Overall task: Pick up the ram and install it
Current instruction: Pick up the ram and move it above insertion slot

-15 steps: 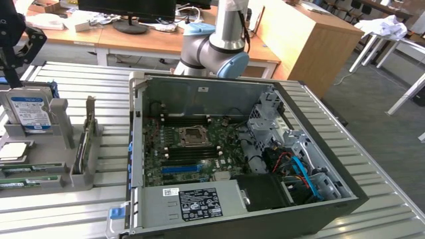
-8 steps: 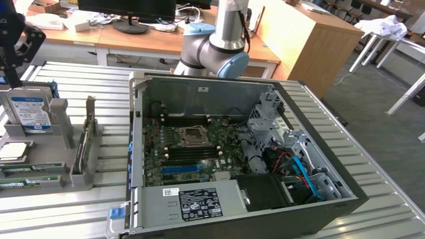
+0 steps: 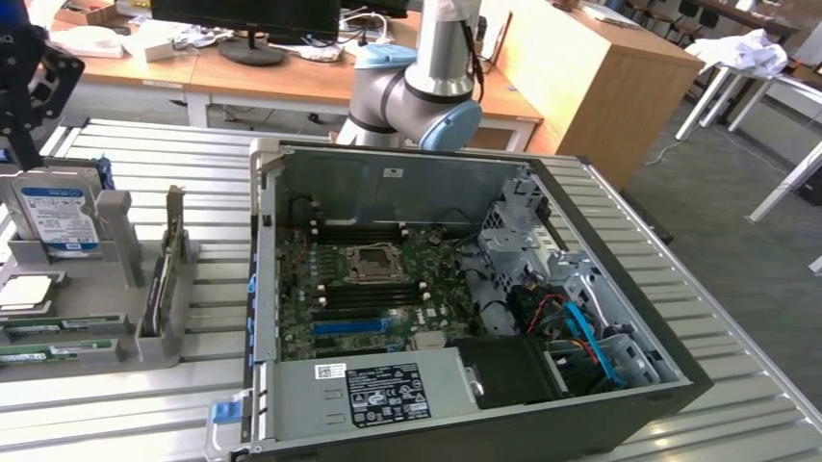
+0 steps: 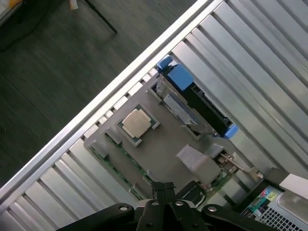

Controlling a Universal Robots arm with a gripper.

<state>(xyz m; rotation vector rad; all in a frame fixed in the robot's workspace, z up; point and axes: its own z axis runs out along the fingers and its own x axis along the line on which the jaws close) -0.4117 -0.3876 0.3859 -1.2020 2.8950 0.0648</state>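
My gripper (image 4: 163, 188) hangs over the grey holder (image 4: 168, 149), fingertips drawn together with nothing between them. The ram (image 4: 118, 168) lies in the holder, along the rim closest to my fingers. It shows there as a thin green edge, and my linkage cuts off one end. Also in the holder are a square processor (image 4: 136, 123) seated in its recess and a hard drive (image 4: 202, 103) standing on edge on the side away from the ram.

The exterior view adds the drive's blue label and a dark board on edge in the holder that I cannot make out. It also shows the open computer case (image 3: 385, 183) just beside the holder. Inside the case are the bare motherboard (image 3: 372, 298) and the power supply (image 3: 372, 390). There the ram runs off the picture's edge. Behind the case rises my arm (image 3: 418, 96), and desks stand far beyond the holder.
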